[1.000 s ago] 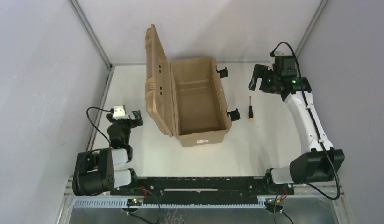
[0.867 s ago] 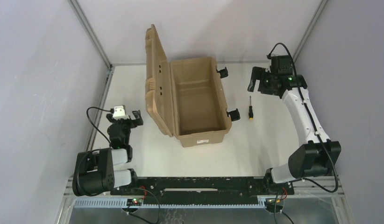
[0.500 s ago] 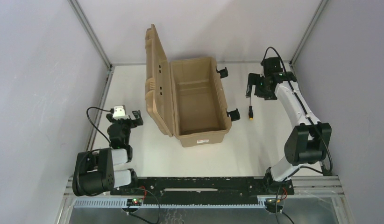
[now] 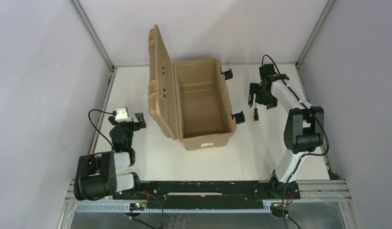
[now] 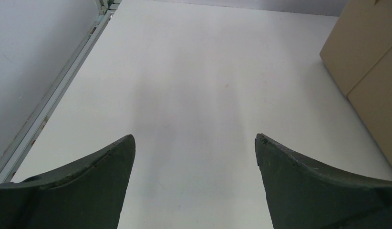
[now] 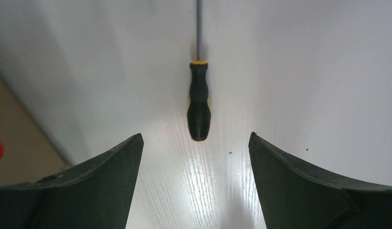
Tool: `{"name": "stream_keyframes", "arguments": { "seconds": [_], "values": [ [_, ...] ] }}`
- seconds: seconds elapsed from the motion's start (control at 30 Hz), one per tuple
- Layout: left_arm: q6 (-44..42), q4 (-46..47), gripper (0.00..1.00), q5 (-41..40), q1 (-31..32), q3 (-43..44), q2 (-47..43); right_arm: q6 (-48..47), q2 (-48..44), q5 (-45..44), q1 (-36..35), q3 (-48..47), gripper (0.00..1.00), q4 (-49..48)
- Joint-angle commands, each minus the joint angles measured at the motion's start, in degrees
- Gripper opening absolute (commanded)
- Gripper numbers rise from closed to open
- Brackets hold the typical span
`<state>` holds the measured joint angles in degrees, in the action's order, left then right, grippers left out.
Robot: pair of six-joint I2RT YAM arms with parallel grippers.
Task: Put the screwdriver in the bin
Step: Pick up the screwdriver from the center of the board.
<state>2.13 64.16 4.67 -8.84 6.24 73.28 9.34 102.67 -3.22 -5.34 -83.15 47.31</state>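
The screwdriver [image 4: 255, 116] lies on the white table just right of the bin, with its black and yellow handle toward me. The tan bin [image 4: 226, 102] stands open and empty, its lid upright on the left and its white label on the near end. My right gripper [image 4: 252, 98] hovers open over the screwdriver's shaft end. In the right wrist view the handle [image 6: 199, 105] lies centred just ahead of the spread fingers [image 6: 113, 181] of that gripper [image 6: 194, 135], not touching them. My left gripper [image 4: 132, 122] is open and empty left of the bin.
Black latches [image 4: 239, 117] stick out of the bin's right wall close to the screwdriver. The bin's tan lid [image 5: 370, 71] fills the right edge of the left wrist view, with the left gripper [image 5: 194, 136] over bare table. Grey walls enclose the table.
My right arm has swung from the back right corner leftward and down, bringing its open gripper over the screwdriver. The left arm, the bin and the screwdriver have not moved.
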Motion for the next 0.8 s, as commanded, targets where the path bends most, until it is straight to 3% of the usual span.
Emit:
{"name": "stream_keyframes", "arguments": {
  "seconds": [0.0,0.37,0.77],
  "values": [
    [0.02,1.92,1.0,-0.27,0.33,2.26,-0.96,1.85,3.12,-3.89,-0.04,0.73,0.88,-1.69],
    [0.06,1.93,1.0,-0.27,0.37,2.21,-0.95,3.02,8.84,-2.6,0.5,2.29,0.75,-4.31],
    [-0.01,1.93,1.0,-0.27,0.39,2.21,-0.94,3.39,11.3,-2.81,0.77,3.06,0.49,-5.14]
  ]
}}
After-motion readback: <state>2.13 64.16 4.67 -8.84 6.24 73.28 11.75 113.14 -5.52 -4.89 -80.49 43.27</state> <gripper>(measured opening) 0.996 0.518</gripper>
